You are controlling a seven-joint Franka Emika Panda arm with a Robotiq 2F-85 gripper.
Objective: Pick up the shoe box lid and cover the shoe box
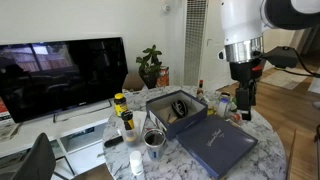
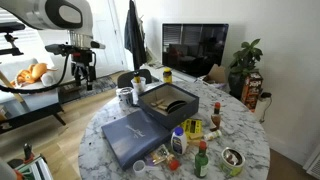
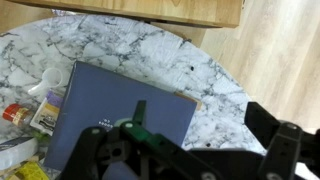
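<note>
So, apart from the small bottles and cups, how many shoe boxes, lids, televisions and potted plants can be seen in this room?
shoe box: 1
shoe box lid: 1
television: 1
potted plant: 1
Total: 4

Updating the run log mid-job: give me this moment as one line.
gripper: open, empty, hovering | shoe box: uncovered | shoe box lid: lying flat beside it, untouched

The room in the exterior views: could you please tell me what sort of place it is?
Probably a home living room: a television, a potted plant and a round marble table.
</note>
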